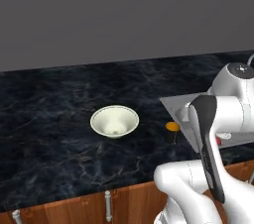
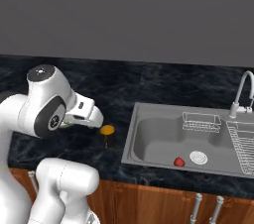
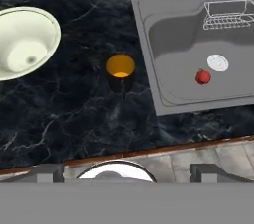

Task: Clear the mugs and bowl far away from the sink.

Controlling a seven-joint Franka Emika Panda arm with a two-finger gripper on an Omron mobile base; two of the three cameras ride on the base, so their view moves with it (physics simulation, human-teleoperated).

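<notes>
bowl (image 1: 114, 121): sits upright on the dark marbled bench (image 1: 49, 119), open side up, well left of the sink; in the hand view it lies at the upper left. It is already the farther of the two visible pieces from the basin, so it probably needs the lesser shift.

dark mug (image 3: 120, 73): stands upright with its orange-yellow inside showing, between the bowl and the sink, just beside the sink's left rim. That closeness to the basin is likely why it comes first; it must go leftward, away from the steel edge.

pale teal mug: I cannot pick it out here.

end effector (image 3: 126, 172): looks down from above the bench's front edge, with the dark mug ahead of it and roughly centred in the hand view. Its two finger tips stand as far apart as they go, with nothing between them; it holds nothing. The spread fits an approach to the mug from above, not a carry.

sink (image 2: 198, 139): grey steel basin at the right, with round drain (image 2: 198, 157), a wire basket (image 2: 201, 121) at the back, a ribbed rack and a faucet (image 2: 240, 94) at the far right.

red object (image 2: 179, 161): small, round, lying on the basin floor near the drain; no part of the clearing.
</notes>
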